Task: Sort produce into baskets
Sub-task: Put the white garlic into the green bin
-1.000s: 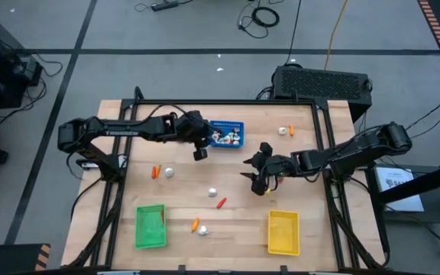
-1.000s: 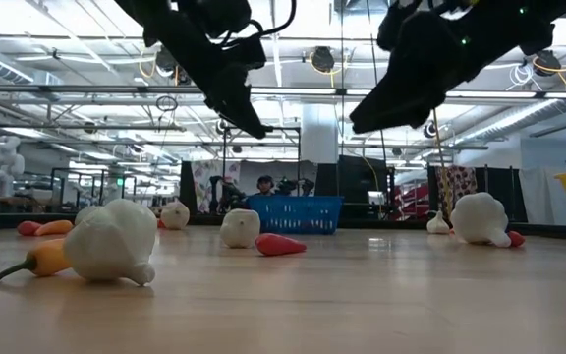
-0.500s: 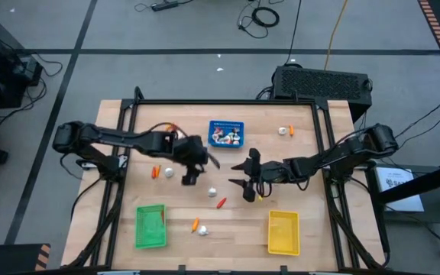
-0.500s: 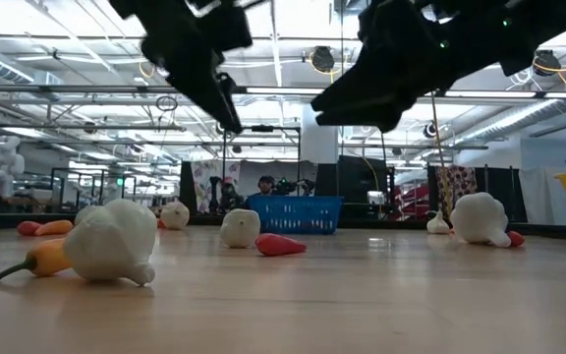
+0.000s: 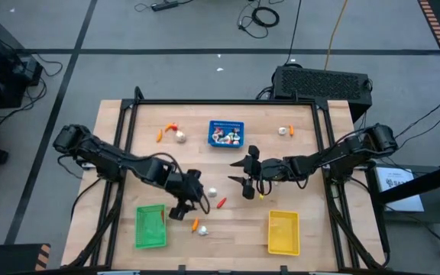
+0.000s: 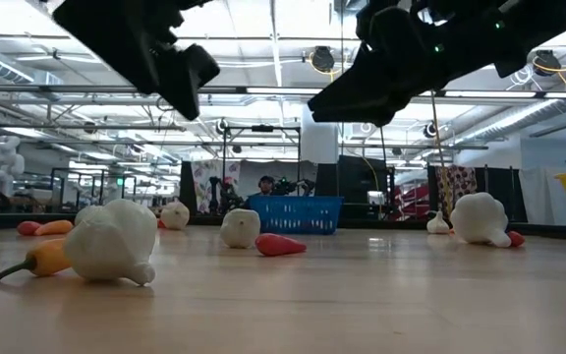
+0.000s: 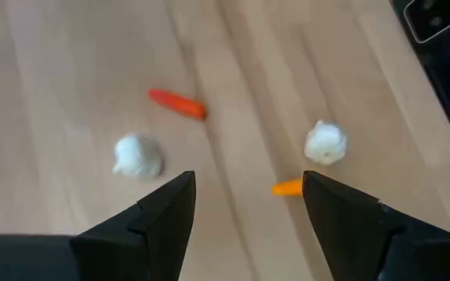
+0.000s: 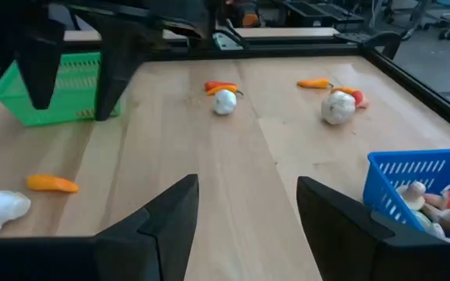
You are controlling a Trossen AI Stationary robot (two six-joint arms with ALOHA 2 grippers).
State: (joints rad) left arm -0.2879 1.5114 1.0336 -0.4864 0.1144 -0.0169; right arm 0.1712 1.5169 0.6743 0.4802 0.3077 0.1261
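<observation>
Two dark jointed arms with black cables, each ending in blunt, angular black fingers (image 7: 162, 215).

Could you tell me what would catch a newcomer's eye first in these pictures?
Probably the two dark arms meeting mid-table: the left tool open above loose produce near the green basket, the right tool open near the centre. Next, the blue basket at the far edge, already holding pieces, and the yellow basket at the near edge.

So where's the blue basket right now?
In the high view the blue basket sits near the table's far edge, around the middle, with a white bulb off to its left.
</observation>
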